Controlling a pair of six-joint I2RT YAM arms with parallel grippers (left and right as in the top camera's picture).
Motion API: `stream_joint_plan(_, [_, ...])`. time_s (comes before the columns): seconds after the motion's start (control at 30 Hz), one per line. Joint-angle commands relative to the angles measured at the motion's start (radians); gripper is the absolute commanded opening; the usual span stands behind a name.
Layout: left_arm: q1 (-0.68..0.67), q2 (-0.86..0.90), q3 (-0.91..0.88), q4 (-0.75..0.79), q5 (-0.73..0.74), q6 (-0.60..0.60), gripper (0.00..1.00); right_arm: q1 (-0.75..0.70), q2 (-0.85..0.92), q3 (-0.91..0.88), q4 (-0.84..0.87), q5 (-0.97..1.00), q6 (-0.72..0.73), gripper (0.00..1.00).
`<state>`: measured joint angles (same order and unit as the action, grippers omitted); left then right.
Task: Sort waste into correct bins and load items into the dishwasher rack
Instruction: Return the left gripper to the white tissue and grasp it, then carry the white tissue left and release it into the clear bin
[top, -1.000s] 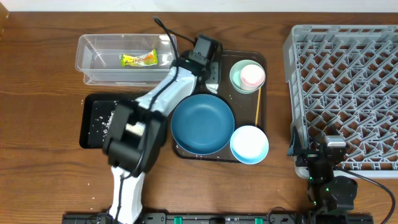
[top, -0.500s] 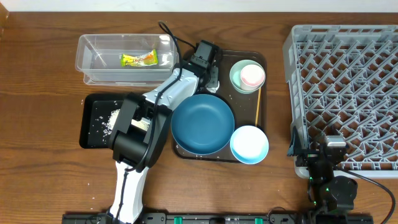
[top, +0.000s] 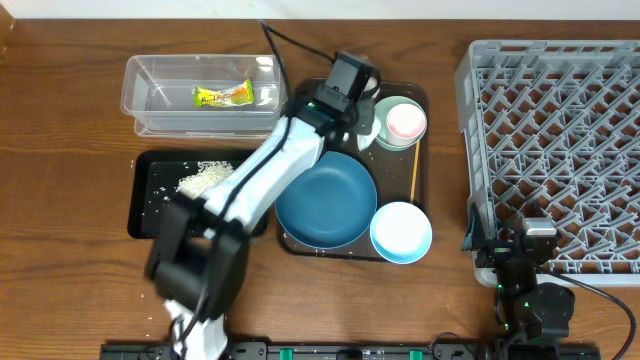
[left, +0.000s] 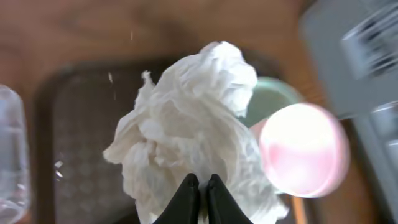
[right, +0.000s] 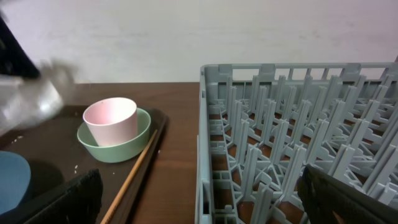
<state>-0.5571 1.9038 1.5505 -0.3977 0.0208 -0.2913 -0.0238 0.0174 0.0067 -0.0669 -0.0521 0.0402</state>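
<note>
Tissue (left: 193, 124): crumpled, white, pinched at its near edge by the left claw (left: 199, 182), whose fingers are clenched together on it. It sits over the back part of the brown tray (top: 424, 98), just beside the mint bowl (top: 377, 120). Whether it touches the tray surface cannot be told. In the right wrist view it is only a blurred white mass at the left edge.

Pink cup (top: 406, 121): upright inside the mint bowl.

Plate (top: 325, 198): blue, flat on the tray, with the light-blue bowl (top: 401, 231) touching its right front edge.

Chopstick (top: 415, 170): lying along the tray's right side, between the mint bowl and the light-blue bowl.

Wrapper (top: 223, 95): inside the clear tub (top: 150, 100), at the tabletop's (top: 60, 200) back left.

Rice (top: 205, 178): heaped in the black tray (top: 145, 205) in front of the tub, with stray grains around it.

Rack (top: 560, 130): at the right, with nothing loaded.

Right claw (right: 199, 202): released, fingers spread wide, at the rack's near left corner and holding nothing.
</note>
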Motion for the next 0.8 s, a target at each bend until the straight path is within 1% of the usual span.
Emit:
stream_joint_plan(0.0, [0.016, -0.060, 0.004, -0.018, -0.006, 0.002, 0.08, -0.005, -0.004, -0.001, -0.004, 0.000, -0.012, 0.99])
stream_joint_plan(0.13, [0.036, -0.091, 0.004, -0.028, -0.046, 0.002, 0.08, -0.005, -0.004, -0.001, -0.004, 0.000, -0.012, 0.99])
stream_joint_plan(0.27, [0.068, -0.101, 0.004, -0.027, -0.204, -0.001, 0.08, -0.005, -0.004, -0.001, -0.004, 0.000, -0.012, 0.99])
stream_joint_plan(0.4, [0.126, -0.101, 0.004, -0.026, -0.347, -0.044, 0.08, -0.005, -0.004, -0.001, -0.004, 0.000, -0.012, 0.99])
stream_joint_plan(0.53, [0.204, -0.101, 0.004, -0.020, -0.354, -0.048, 0.08, -0.005, -0.004, -0.001, -0.004, 0.000, -0.012, 0.99])
stream_joint_plan(0.7, [0.308, -0.098, 0.004, -0.020, -0.354, -0.116, 0.08, -0.005, -0.004, -0.001, -0.004, 0.000, -0.012, 0.99])
stream_joint_plan(0.77, [0.344, -0.095, 0.004, -0.020, -0.352, -0.152, 0.11, -0.005, -0.004, -0.001, -0.004, 0.000, -0.012, 0.99])
